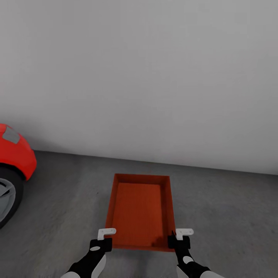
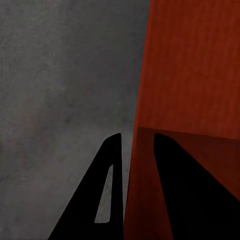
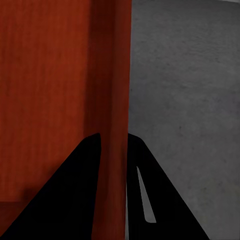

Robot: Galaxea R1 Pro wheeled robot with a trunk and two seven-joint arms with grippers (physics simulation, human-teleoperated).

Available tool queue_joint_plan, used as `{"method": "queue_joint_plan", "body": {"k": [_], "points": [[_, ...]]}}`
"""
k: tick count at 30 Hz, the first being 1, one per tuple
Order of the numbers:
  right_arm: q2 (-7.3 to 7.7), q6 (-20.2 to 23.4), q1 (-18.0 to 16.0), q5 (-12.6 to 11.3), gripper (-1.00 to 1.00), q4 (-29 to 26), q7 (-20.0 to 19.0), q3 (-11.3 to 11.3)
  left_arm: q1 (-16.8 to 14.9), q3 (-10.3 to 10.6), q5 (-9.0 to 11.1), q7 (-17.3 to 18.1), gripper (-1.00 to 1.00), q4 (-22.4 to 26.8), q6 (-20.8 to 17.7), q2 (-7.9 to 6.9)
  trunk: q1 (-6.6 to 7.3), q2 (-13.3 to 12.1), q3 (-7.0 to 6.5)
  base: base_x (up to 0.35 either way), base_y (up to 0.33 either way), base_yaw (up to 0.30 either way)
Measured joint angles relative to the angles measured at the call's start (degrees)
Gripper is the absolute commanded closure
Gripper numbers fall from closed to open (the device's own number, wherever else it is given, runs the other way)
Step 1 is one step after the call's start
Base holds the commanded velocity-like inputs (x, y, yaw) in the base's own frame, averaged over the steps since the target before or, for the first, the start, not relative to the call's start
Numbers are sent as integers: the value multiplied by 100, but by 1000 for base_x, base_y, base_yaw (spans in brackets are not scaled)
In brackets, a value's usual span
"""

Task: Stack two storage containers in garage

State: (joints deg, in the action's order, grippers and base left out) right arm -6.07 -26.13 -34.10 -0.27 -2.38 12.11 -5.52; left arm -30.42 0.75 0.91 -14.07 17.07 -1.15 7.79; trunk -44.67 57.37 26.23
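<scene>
Orange-red container (image 1: pixel 139 210), rectangular, ribbed base, over rough grey floor (image 1: pixel 224 208); left gripper (image 2: pixel 132 145) and right gripper (image 3: pixel 114 137) clamp side walls (one finger inside each).

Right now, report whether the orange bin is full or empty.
Empty: the storage container shows its bare ribbed bottom; both grippers, left and right, straddle its side walls.

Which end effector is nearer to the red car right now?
Left. The left end effector grips the bin's left wall, on the side of the car; the right end effector grips the opposite wall, farther away.
</scene>
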Motion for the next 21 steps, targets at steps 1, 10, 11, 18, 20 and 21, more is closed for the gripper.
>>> {"method": "queue_joint_plan", "body": {"k": [1,10,11,18,20,21], "points": [[0,0,0,0,100,0,0,0,0,0,0,0,100,0,0,0,0,0,1,63,0,0],[-3,0,0,6,100,0,7,1,1,-7,-7,7,100,1,0,-2,3,0,3,230,0,0],[-3,-1,0,7,100,0,7,2,1,-7,-8,6,100,1,0,-2,3,0,3,314,0,0],[-3,-1,0,0,100,0,7,-6,0,-5,-5,7,100,0,0,-3,3,1,3,320,0,0],[-1,-2,1,7,100,0,5,-2,0,-7,-7,7,100,0,0,-2,3,1,3,321,0,0],[-3,-3,0,-1,100,0,7,-8,0,-3,-4,8,100,2,0,-4,3,1,3,321,0,0]]}}
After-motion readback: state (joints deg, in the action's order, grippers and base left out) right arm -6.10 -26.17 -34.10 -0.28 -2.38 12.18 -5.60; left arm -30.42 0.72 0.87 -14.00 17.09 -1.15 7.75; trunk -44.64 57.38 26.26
